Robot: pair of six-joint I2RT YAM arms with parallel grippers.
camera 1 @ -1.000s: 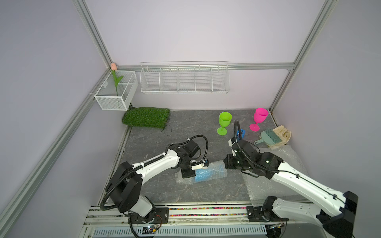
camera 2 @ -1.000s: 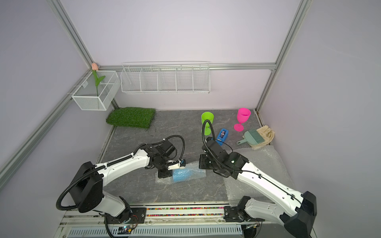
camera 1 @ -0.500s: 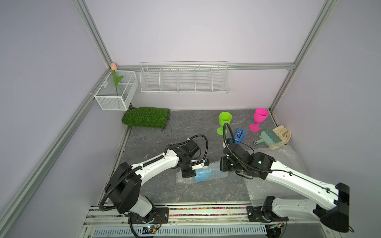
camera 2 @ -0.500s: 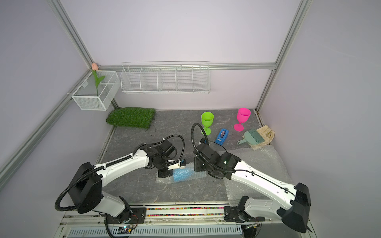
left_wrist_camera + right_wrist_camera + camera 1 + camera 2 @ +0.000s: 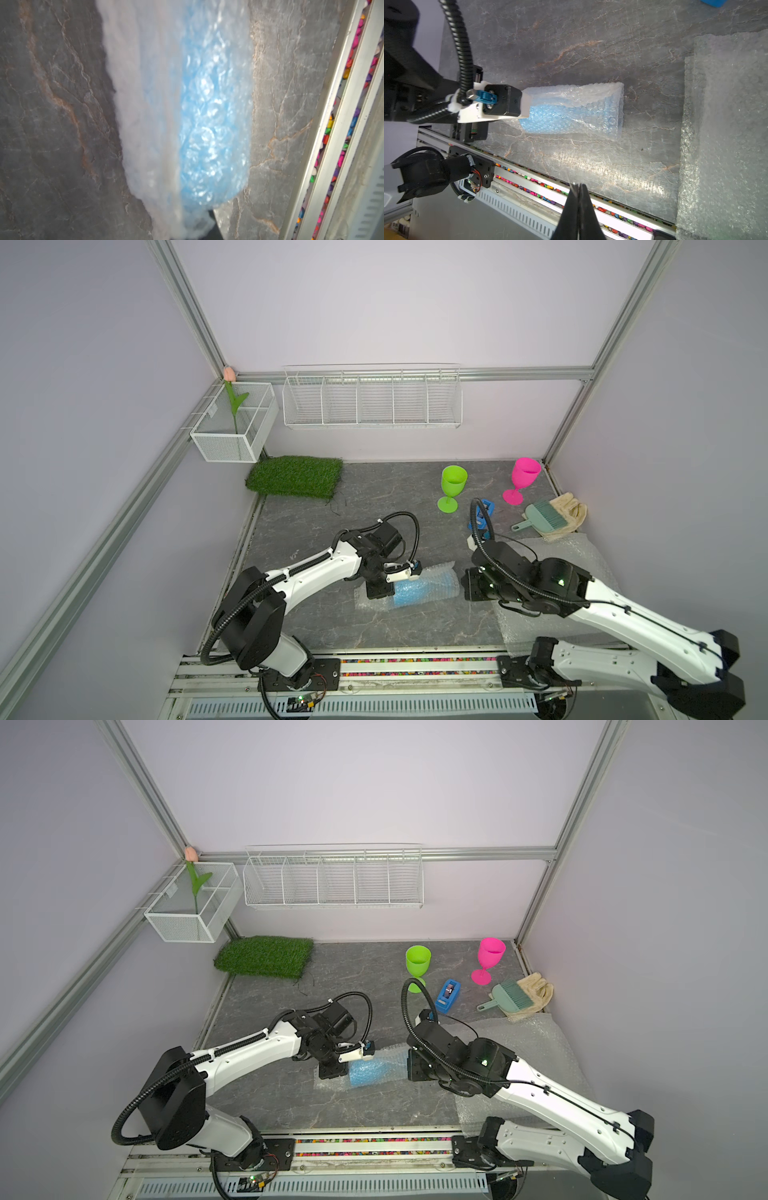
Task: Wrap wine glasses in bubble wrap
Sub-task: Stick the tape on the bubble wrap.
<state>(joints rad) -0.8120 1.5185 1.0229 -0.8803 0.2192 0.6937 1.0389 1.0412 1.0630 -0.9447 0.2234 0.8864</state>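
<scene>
A sky-blue wine glass (image 5: 419,589) lies on its side at the table's middle, rolled in bubble wrap (image 5: 577,108). My left gripper (image 5: 379,591) is shut on the wrap at the roll's left end; in the left wrist view the roll (image 5: 199,124) fills the middle. My right gripper (image 5: 467,593) hovers just off the roll's right end, apart from it. Its fingers (image 5: 583,207) are shut, with a thin clear strip (image 5: 570,179) sticking out at the tips. The green wine glass (image 5: 452,488) and the pink one (image 5: 521,480) stand upright at the back right.
More bubble wrap sheets (image 5: 577,556) lie flat under the right arm. A blue tape dispenser (image 5: 448,996), a teal brush (image 5: 542,517) and a beige glove (image 5: 571,510) sit at the back right. A grass mat (image 5: 295,476) lies back left, below wire baskets (image 5: 372,400).
The right arm came away from the tape dispenser and its gripper moved nearer the front, beside the roll's right end. The left arm and the roll have stayed put.
</scene>
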